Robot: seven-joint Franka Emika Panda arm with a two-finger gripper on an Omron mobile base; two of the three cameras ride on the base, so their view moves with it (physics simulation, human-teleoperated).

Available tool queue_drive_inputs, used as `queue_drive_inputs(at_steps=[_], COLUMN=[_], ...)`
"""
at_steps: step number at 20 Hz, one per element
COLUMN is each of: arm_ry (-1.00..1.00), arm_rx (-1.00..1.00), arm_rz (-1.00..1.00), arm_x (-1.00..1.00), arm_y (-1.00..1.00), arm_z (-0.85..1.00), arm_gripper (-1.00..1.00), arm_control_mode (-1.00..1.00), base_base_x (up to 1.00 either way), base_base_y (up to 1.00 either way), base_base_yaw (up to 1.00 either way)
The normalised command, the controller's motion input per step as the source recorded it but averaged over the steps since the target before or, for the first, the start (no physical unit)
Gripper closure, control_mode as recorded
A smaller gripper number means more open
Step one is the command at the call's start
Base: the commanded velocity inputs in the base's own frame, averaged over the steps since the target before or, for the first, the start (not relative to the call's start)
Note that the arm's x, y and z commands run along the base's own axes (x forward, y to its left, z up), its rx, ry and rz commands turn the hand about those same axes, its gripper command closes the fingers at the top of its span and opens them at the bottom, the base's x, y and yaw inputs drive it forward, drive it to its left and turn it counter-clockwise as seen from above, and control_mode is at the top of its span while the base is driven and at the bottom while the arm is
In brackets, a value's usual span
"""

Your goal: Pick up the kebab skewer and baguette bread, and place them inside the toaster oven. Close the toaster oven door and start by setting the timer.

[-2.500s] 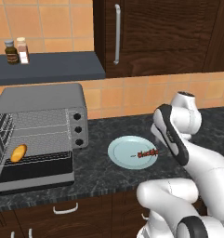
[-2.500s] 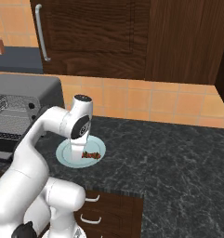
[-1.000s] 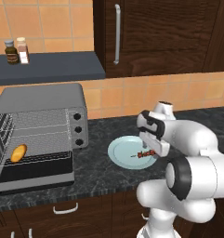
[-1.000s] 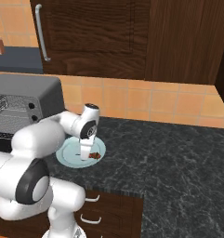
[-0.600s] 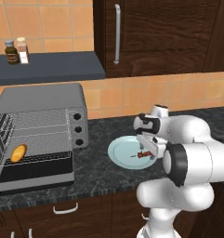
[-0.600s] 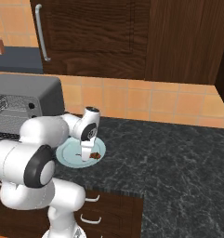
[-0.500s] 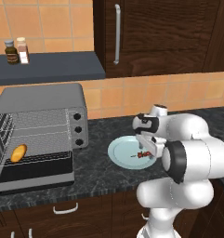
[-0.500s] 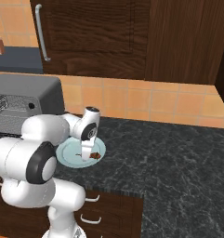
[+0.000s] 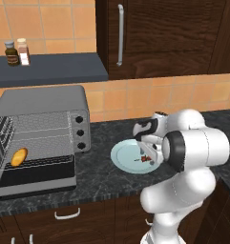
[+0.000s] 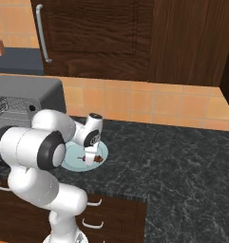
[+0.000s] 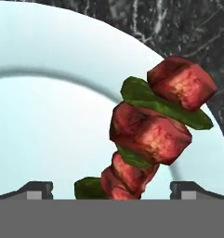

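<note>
The kebab skewer (image 11: pixel 153 135), red-brown meat chunks with green pieces between them, lies on the right side of a round pale-blue plate (image 11: pixel 48 116). My gripper (image 11: pixel 114 189) is open just above it, and a fingertip (image 11: pixel 36 188) stands on either side of the skewer's near end. From the base the gripper (image 9: pixel 147 151) points down over the plate (image 9: pixel 126 156), with the skewer (image 10: pixel 99 159) under the hand. The grey toaster oven (image 9: pixel 45 102) stands at the left. Its door (image 9: pixel 35 178) is dropped open, and the baguette bread (image 9: pixel 18 156) lies on the rack inside.
Dark granite counter (image 10: pixel 173 161) stretches right of the plate. A dark shelf above the oven holds two spice bottles (image 9: pixel 17 51). Dark wood cabinets with a metal handle (image 9: pixel 120 33) hang behind. Drawers (image 9: pixel 66 214) run below the counter edge.
The hand has come down closer over the plate and the skewer, and the arm's elbow has folded forward. The jaws have stayed open. Oven, bread and plate have not moved.
</note>
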Motion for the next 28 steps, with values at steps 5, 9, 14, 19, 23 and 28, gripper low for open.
queue_drive_inputs(at_steps=[5, 9, 14, 19, 23, 28], arm_ry=[0.00, 0.00, 0.00, 0.00, -0.03, -0.01], arm_rx=[0.00, 0.00, 0.00, 0.01, 0.00, -0.14], arm_rz=[0.00, 0.00, 0.00, 0.00, 0.23, 0.51], arm_x=[0.16, 0.03, 0.13, 0.02, -0.55, -0.77], arm_y=[0.00, 0.03, 0.05, 0.00, 0.44, 1.00], arm_z=[-0.17, -0.22, -0.26, -0.14, 0.87, 0.54], arm_gripper=[-1.00, -1.00, 1.00, 1.00, 1.00, 1.00], arm_control_mode=[-1.00, -1.00, -1.00, -1.00, -1.00, -1.00], base_base_x=[0.00, 0.00, 0.00, 0.00, 0.00, 0.00], base_base_y=[0.00, 0.00, 0.00, 0.00, 0.00, 0.00], base_base_yaw=[0.00, 0.00, 0.00, 0.00, 0.00, 0.00])
